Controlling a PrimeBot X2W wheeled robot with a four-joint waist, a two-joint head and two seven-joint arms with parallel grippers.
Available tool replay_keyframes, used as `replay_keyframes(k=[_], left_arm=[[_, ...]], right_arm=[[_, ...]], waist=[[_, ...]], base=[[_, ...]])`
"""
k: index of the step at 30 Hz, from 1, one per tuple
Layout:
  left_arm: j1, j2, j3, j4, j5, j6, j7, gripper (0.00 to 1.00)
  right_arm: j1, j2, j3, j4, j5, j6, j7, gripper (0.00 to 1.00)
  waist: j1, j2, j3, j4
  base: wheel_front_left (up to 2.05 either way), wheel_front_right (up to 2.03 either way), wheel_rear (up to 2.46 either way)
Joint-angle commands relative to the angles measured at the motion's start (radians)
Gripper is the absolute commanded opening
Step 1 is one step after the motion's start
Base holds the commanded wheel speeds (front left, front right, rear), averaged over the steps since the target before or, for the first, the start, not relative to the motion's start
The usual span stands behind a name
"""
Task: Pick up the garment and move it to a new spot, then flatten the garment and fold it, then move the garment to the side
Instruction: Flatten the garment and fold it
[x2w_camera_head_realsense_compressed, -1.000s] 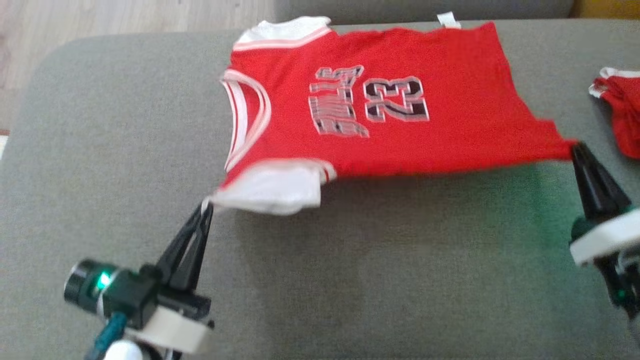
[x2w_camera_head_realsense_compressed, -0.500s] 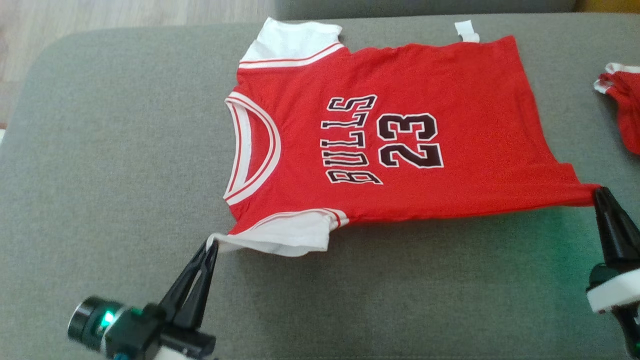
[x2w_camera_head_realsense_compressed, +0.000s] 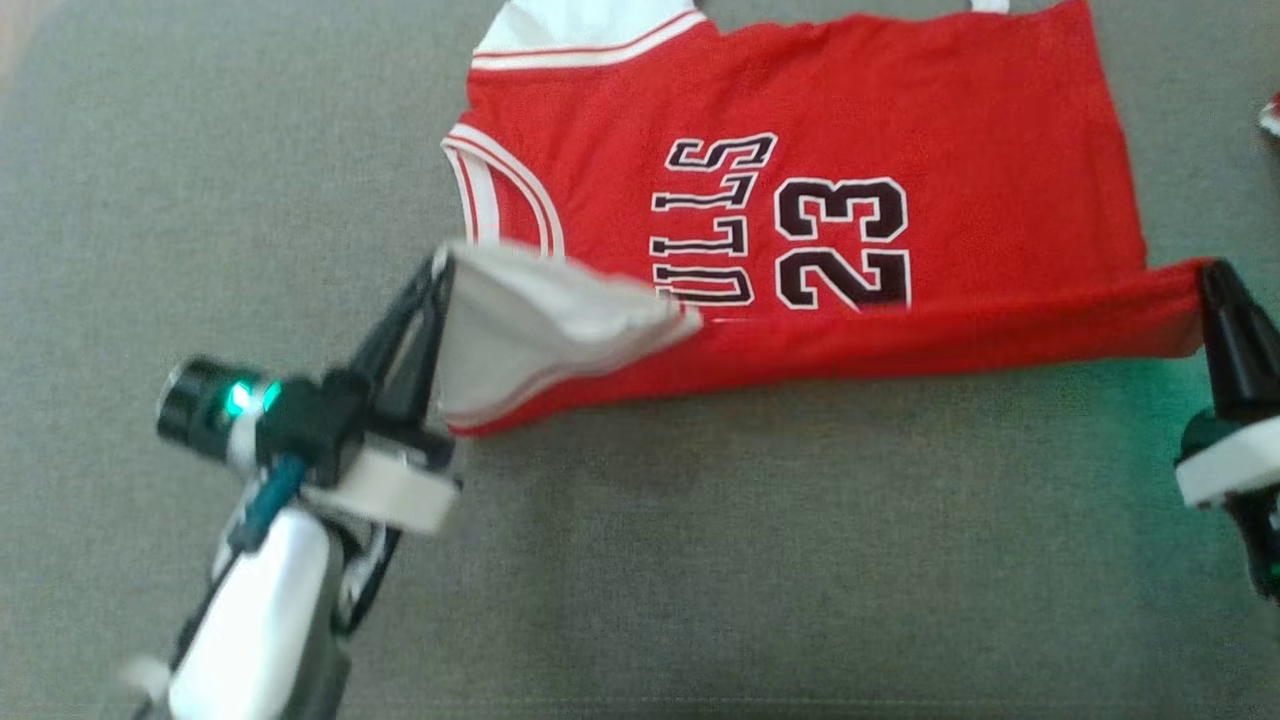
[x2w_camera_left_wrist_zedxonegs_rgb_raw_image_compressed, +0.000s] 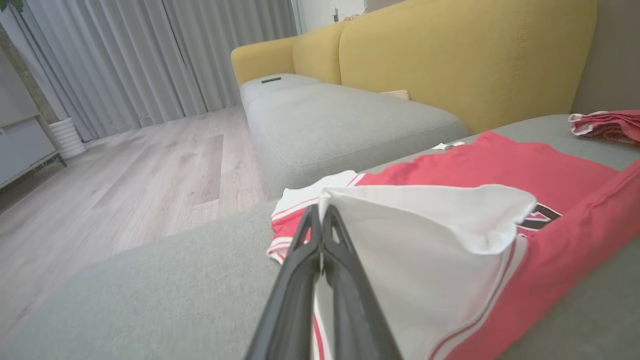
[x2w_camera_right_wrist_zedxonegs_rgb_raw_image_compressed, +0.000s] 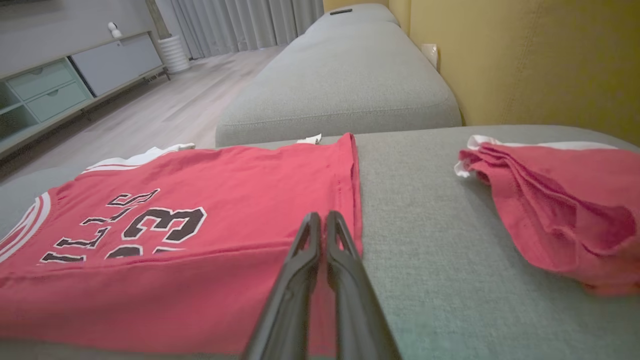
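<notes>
Left gripper (x2w_camera_head_realsense_compressed: 440, 265) is pinching the white sleeve (x2w_camera_head_realsense_compressed: 540, 325), clenched shut and holding it up beside the collar (x2w_camera_head_realsense_compressed: 500, 190). Jersey (x2w_camera_head_realsense_compressed: 900, 110) is lying on the grey cushion (x2w_camera_head_realsense_compressed: 750, 560), long axis running left-right, collar pointing left, hem (x2w_camera_head_realsense_compressed: 1110, 120) pointing right, near edge doubling over toward the far side. Right gripper (x2w_camera_head_realsense_compressed: 1213, 272) is clamping the near hem corner, tips closed on the cloth.
</notes>
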Motion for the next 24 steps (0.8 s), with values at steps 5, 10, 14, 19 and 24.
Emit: replay_keyframes(k=[5,10,14,19,24], left_arm=[[-0.191,0.014,0.023,0.055,0.029,-0.016,-0.005,0.00],[-0.286,0.016,0.010,0.131,0.039,-0.023,-0.005,0.00],[-0.323,0.021,-0.006,0.166,0.055,-0.024,-0.005,0.00],[-0.343,0.020,-0.017,0.182,0.064,0.006,-0.005,0.04],[-0.279,0.003,0.009,0.163,0.027,0.059,-0.005,1.00]], right_arm=[[-0.107,-0.054,0.039,0.020,-0.018,-0.001,0.000,0.00],[-0.192,-0.064,0.080,0.070,-0.018,-0.001,-0.004,0.00],[-0.234,-0.067,0.108,0.105,-0.019,-0.001,-0.017,0.00],[-0.283,-0.063,0.142,0.169,-0.009,-0.001,-0.060,1.00],[-0.281,-0.046,0.151,0.209,-0.002,-0.001,-0.126,1.00]], waist=[[0.0001,0.0000,0.061,0.000],[0.0001,0.0000,0.094,-0.005],[0.0001,0.0000,0.102,-0.006],[0.0001,0.0000,0.101,-0.010],[0.0001,0.0000,0.067,-0.012]], base=[[0.00,0.00,0.00],[0.00,0.00,0.00],[0.00,0.00,0.00],[0.00,0.00,0.00],[0.00,0.00,0.00]])
